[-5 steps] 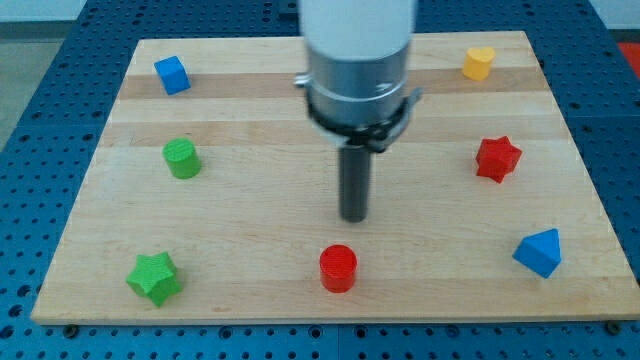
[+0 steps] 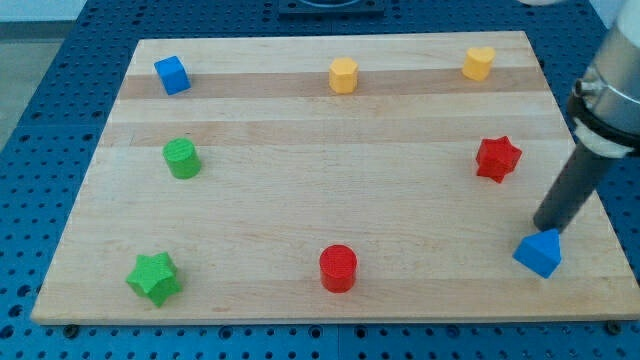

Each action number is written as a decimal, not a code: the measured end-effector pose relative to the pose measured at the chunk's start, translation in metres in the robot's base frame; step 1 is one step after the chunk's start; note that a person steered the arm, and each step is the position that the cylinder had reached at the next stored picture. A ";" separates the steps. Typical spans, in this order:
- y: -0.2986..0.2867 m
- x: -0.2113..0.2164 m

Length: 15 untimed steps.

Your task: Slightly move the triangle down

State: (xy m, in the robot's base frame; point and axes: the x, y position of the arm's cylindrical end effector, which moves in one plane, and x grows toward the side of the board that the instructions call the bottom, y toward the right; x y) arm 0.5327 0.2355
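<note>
Triangle: the blue triangle (image 2: 538,252) sits near the board's (image 2: 300,120) bottom-right corner
Tip: we carry no claw; my tip (image 2: 546,229) touches its upper edge, holding nothing
Progress: positioned; downward nudge seemingly remains

Pale wooden surface (image 2: 300,200) rests on a blue perforated base (image 2: 40,120); lighting even, dark fitting at the middle of the view's top.

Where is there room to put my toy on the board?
The big bare middle, between the green cylinder, red star, yellow block and red cylinder. It is crowded at the lower right: my tip sits just above the blue triangle.
</note>
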 end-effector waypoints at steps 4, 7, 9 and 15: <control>0.005 0.039; 0.000 0.036; -0.007 -0.062; -0.016 -0.010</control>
State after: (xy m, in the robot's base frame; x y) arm 0.5222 0.2195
